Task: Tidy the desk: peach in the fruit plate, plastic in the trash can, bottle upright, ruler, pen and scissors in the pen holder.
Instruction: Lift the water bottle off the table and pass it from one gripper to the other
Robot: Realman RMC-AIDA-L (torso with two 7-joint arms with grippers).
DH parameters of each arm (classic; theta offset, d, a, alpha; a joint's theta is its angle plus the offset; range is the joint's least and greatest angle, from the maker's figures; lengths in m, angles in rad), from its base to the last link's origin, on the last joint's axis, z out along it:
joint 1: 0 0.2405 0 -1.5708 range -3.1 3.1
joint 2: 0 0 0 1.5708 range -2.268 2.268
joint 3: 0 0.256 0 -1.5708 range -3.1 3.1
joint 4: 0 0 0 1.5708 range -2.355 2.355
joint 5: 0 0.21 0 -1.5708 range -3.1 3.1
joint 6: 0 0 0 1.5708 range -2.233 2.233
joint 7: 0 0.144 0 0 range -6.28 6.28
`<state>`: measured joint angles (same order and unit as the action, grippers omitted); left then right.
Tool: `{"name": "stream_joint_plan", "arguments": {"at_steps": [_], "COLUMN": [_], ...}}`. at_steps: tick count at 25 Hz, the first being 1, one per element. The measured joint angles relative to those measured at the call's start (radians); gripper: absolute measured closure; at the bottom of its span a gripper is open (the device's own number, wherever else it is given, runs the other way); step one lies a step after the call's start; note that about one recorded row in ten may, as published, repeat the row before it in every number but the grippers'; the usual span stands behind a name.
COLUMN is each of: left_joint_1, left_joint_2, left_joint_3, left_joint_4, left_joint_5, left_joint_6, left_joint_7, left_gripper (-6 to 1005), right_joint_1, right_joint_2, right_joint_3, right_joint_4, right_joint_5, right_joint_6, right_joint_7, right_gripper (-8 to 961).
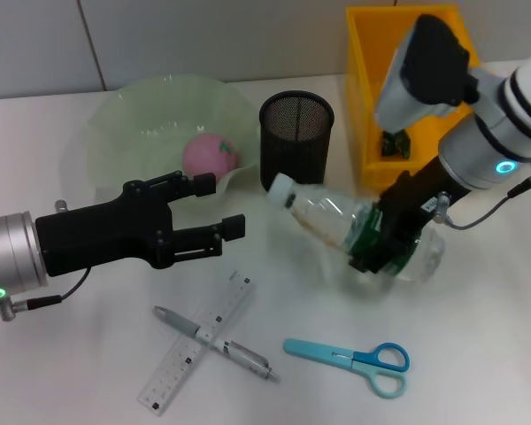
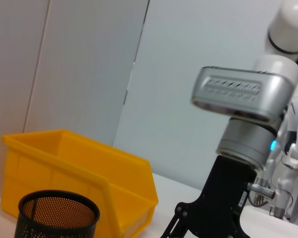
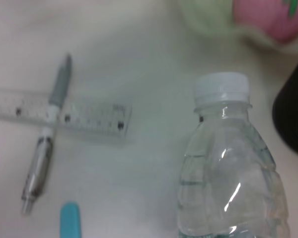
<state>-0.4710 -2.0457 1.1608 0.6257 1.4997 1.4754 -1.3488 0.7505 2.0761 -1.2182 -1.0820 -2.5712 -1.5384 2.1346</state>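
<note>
A yellow plastic bin [image 2: 89, 173] stands on the white table [image 2: 164, 191] before a pale wall. A black mesh pen holder [image 2: 57, 215] sits just in front. The right arm [image 2: 238, 148] reaches downward nearby.

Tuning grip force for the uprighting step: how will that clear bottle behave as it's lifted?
The bottle looks empty, so probably light. Its thin ribbed wall may buckle under the right hand clamped around its lower body. Being round and smooth, it could slip or roll if released tilted.

No legible text anywhere, ruler [image 1: 197, 342] markings too small to read, bottle [image 1: 358, 228] label unreadable
</note>
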Motion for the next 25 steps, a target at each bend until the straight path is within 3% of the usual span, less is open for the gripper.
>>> {"name": "stream_joint_plan", "arguments": {"at_steps": [6,11,18,25], "left_joint_1": [0.0,0.004,0.01,0.008], "left_joint_2": [-0.016,-0.019,-0.017,-0.021], "left_joint_3": [-0.056,-0.09,-0.096,-0.099], "left_joint_4": [-0.004,-0.009,-0.065,-0.087], "left_joint_5": [-0.005,-0.03,-0.143,-0.169], "left_joint_6": [0.003,0.015,0.027,0.028], "left_joint_7": [-0.028,-0.048,-0.04,-0.04], "left_gripper": [251,252,254,256], "right_joint_1": [-0.106,-0.171,-0.211,-0.216], "right_joint_2": [0.001,0.001,0.002,0.001], "right_joint_3": [0.03,0.107,0.164,0.178], "right_joint_4": [-0.107,-0.11,0.004,0.175], "right_joint_5": [0.144,0.32,0.547,0.759], "right_joint_6": [0.038,0.049,0.095,0.089], "right_joint_7": [-0.07,-0.19,-0.374,-0.603], "right_gripper": [192,192,192,191]}}
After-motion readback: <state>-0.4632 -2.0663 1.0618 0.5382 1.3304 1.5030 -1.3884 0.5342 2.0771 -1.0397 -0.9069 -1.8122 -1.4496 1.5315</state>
